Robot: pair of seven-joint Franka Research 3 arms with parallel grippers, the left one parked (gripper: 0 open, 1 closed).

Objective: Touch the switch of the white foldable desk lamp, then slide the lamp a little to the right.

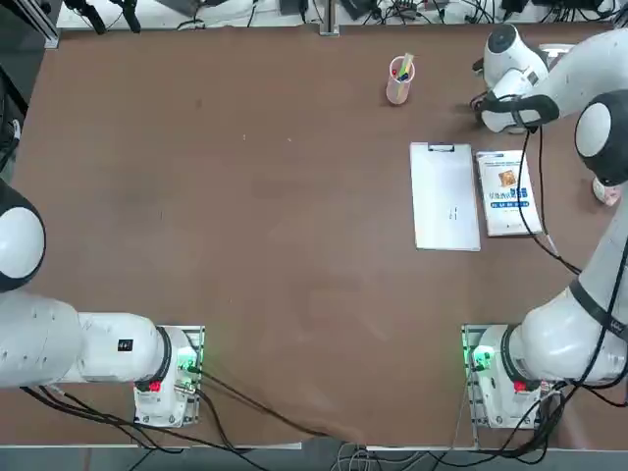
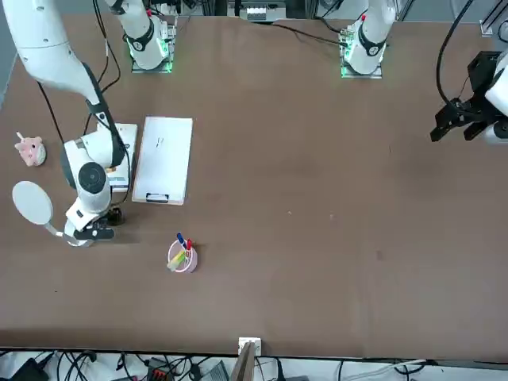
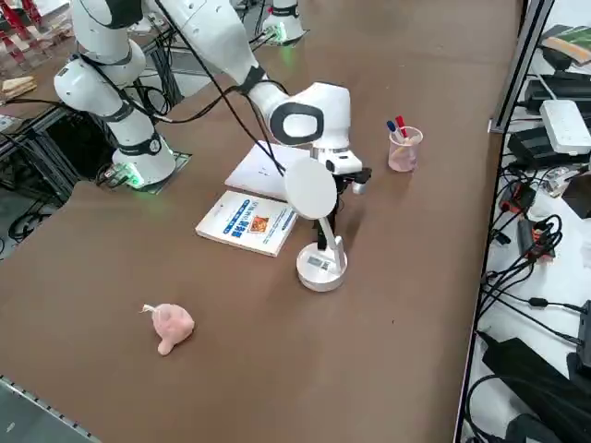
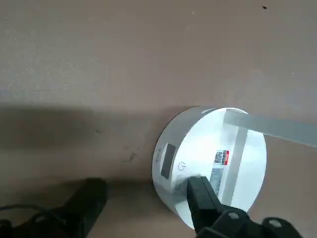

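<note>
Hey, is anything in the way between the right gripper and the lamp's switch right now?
Nothing visible. The open right gripper hangs right at the lamp base; one finger is already over the disc beside the switch, the other off its edge over bare table.

surface: broad brown tabletop (image 1: 245,245) | far edge: tangled black cables (image 2: 159,369) beyond it | right edge: metal rail (image 3: 513,69), power strips (image 3: 565,125), more cables below
</note>
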